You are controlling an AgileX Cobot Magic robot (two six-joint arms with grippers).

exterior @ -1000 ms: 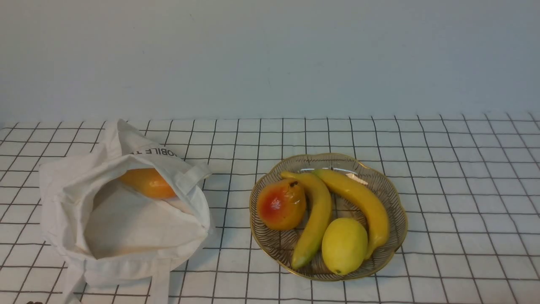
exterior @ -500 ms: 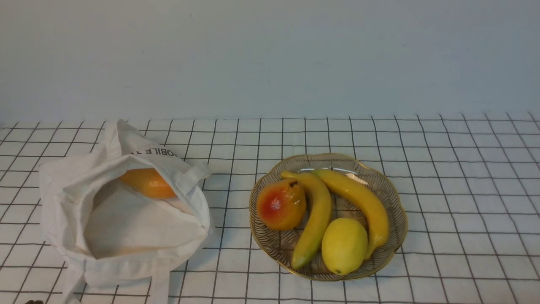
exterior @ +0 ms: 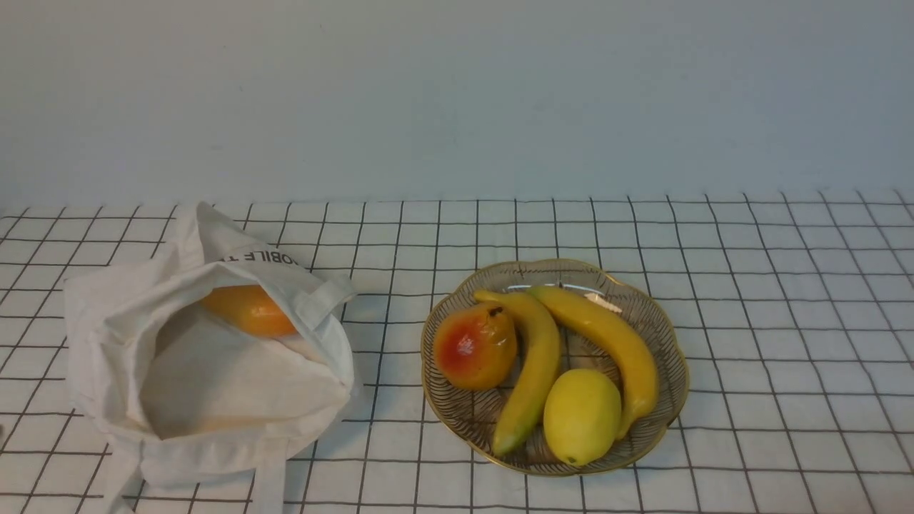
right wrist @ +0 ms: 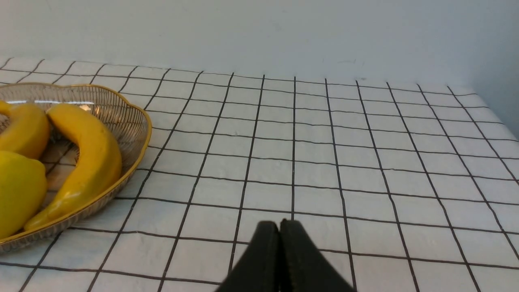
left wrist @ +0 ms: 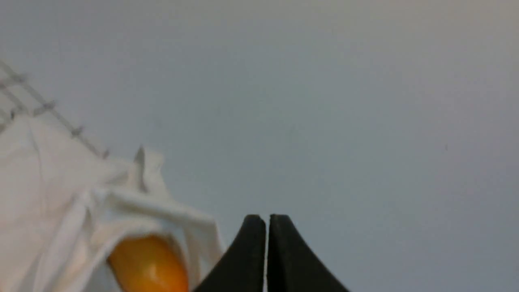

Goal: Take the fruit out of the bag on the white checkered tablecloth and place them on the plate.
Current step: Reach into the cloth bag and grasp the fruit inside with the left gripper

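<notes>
The orange fruit [exterior: 248, 310] lies inside the open off-white bag [exterior: 207, 385] at the left of the white checkered tablecloth [exterior: 785, 343]; only part of it shows past the bag's flap. In the left wrist view the fruit [left wrist: 148, 265] shows in the bag [left wrist: 48, 182] mouth, beside my left gripper [left wrist: 267, 221], which is shut and empty. The glass plate [exterior: 646, 300] with gold rim sits at the centre right. My right gripper [right wrist: 279, 226] is shut and empty above the cloth, to the right of the plate [right wrist: 136, 121]. Neither gripper shows in the front view.
The plate holds a red-yellow pear [exterior: 475, 345], two bananas [exterior: 532, 371] [exterior: 614, 343] and a lemon [exterior: 582, 415]. A plain grey wall [exterior: 457, 93] stands behind the table. The bag's strap handles [exterior: 270, 485] hang toward the front edge.
A small dark shape at the lower left edge of the front view has gone from sight. The bag, fruit and plate have not moved.
</notes>
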